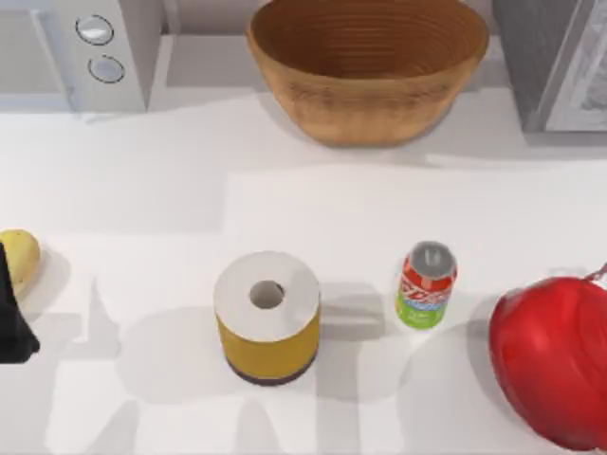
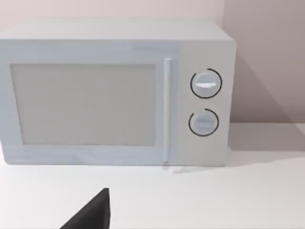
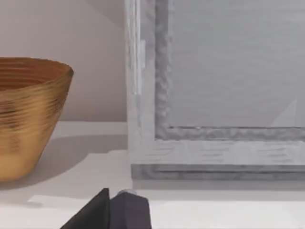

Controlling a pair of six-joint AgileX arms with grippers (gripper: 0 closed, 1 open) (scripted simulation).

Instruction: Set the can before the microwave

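The can (image 1: 427,284) stands upright on the white table, right of centre, with a silver lid, a red band and a lime-green band. The microwave (image 1: 90,52) sits at the back left corner, its two round dials facing the table; the left wrist view looks at the microwave (image 2: 114,95) head-on, door shut. A dark part of my left arm (image 1: 11,318) shows at the left edge of the table, far from the can. A dark part of my left gripper (image 2: 93,214) and of my right gripper (image 3: 107,212) shows low in each wrist view.
A yellow-sided paper roll (image 1: 267,318) stands left of the can. A woven basket bowl (image 1: 368,66) sits at the back centre, a dark grey box (image 1: 555,62) at the back right. A red round object (image 1: 555,360) is at the front right, a yellow lump (image 1: 19,256) at the left edge.
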